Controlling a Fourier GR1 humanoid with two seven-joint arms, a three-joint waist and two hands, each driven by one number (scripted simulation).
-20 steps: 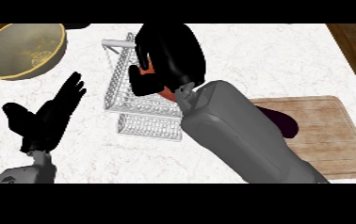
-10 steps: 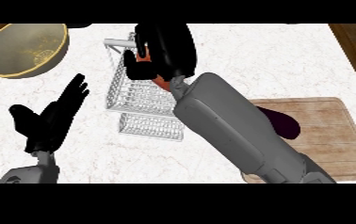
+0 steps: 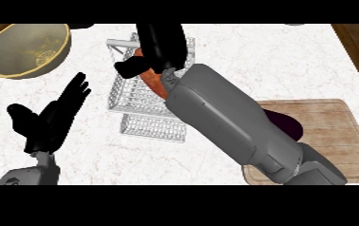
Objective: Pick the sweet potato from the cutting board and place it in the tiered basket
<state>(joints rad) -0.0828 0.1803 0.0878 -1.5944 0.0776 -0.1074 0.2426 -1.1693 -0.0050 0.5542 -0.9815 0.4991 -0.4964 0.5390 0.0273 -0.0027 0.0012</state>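
Observation:
The orange sweet potato (image 3: 153, 83) lies lengthwise over the upper tier of the white wire tiered basket (image 3: 151, 123), in the middle of the head view. My right hand (image 3: 163, 43) is stretched over it with straight fingers pointing away. Its thumb (image 3: 132, 68) sticks out to the left beside the potato. The palm and wrist hide the potato's right side, so I cannot see whether it rests on the wires. The wooden cutting board (image 3: 329, 125) sits at the right, partly behind my right forearm. My left hand (image 3: 49, 118) rests open at the lower left.
A large yellowish bowl (image 3: 28, 49) stands at the far left corner. A dark purple vegetable (image 3: 289, 125) lies on the board's left part, next to my right forearm. A wooden edge shows at the top right.
My right hand has moved further out over the basket and its fingers have straightened. More of the sweet potato shows below the palm now. The left hand has hardly moved.

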